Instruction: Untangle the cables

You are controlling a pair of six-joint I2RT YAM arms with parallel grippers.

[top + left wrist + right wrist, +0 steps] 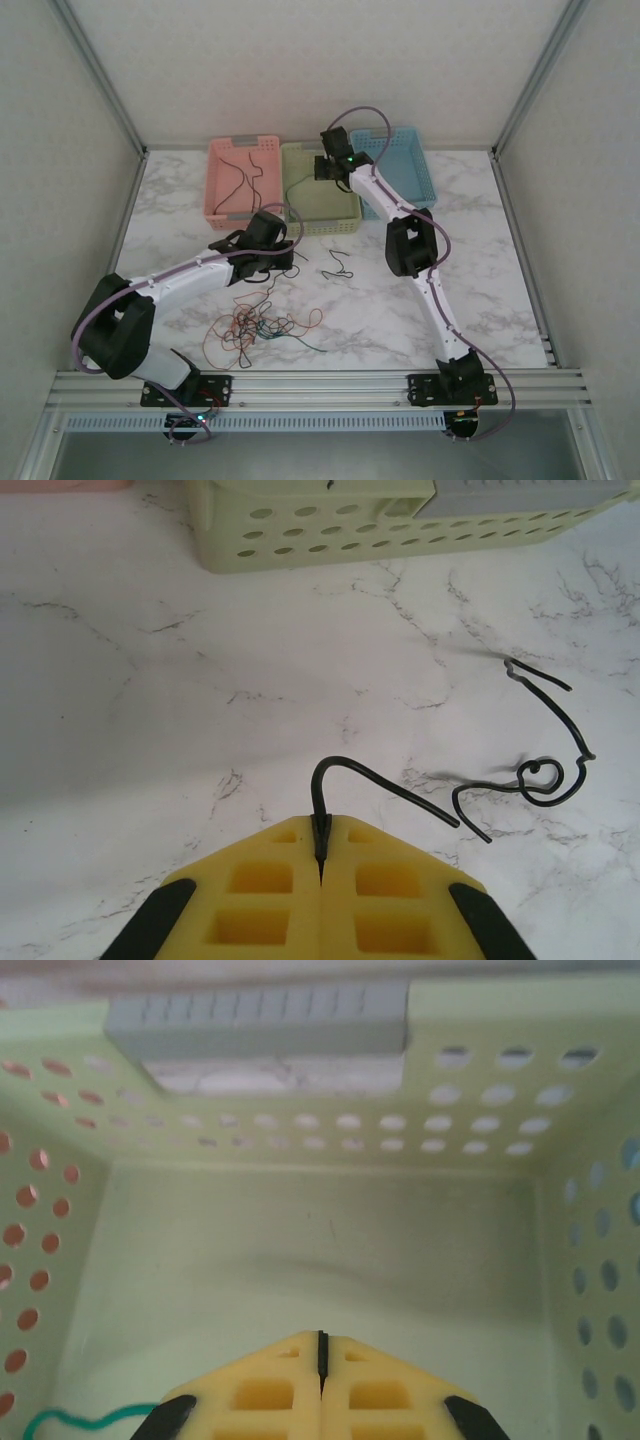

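Top view: thin kinked cables [258, 330], orange-red, black, dark green, one tangle on white marble tabletop [480, 290], 7 o'clock; three perforated plastic baskets [325, 222], 12 o'clock.
Left wrist: left gripper [321, 830] pinching one black cable [380, 778]; second black cable [545, 770], 3 o'clock.
Right wrist: right gripper [321, 1340] pressed together; one green cable [80, 1423], 7 o'clock.

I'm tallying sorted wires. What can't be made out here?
Top view: tangle strands too thin and overlapped to count.
Top view: green basket floor partly hidden by the right arm.
Right wrist view: green wire cut off by the bottom edge and right pincer.
Left wrist view: black cable end hidden inside the shut left pincer.
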